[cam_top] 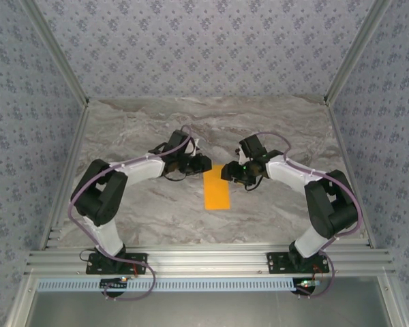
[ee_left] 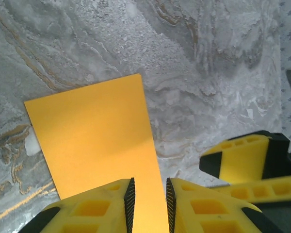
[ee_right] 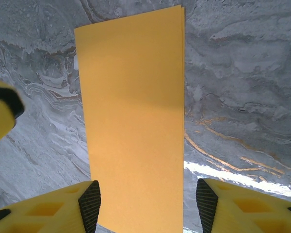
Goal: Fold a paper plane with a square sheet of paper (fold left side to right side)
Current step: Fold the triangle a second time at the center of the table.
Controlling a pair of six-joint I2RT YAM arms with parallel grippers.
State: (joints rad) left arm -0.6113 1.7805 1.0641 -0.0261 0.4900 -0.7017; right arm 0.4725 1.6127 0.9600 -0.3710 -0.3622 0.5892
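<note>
The orange-yellow sheet of paper (cam_top: 217, 187) lies flat on the marble table, doubled into a tall narrow rectangle. My left gripper (cam_top: 203, 163) hovers at its far left corner. In the left wrist view the paper (ee_left: 97, 131) runs under the left gripper (ee_left: 149, 204), whose jaws stand a narrow gap apart with nothing pinched. My right gripper (cam_top: 228, 172) sits at the far right corner. In the right wrist view the right gripper (ee_right: 148, 204) is part open, its pads either side of the paper (ee_right: 133, 111), whose right edge shows two layers.
The marble table (cam_top: 143, 211) is bare around the paper. Aluminium frame posts and patterned walls close in the left, right and back. The right gripper's yellow fingers (ee_left: 242, 160) show close beside the left one, so the two grippers are nearly touching.
</note>
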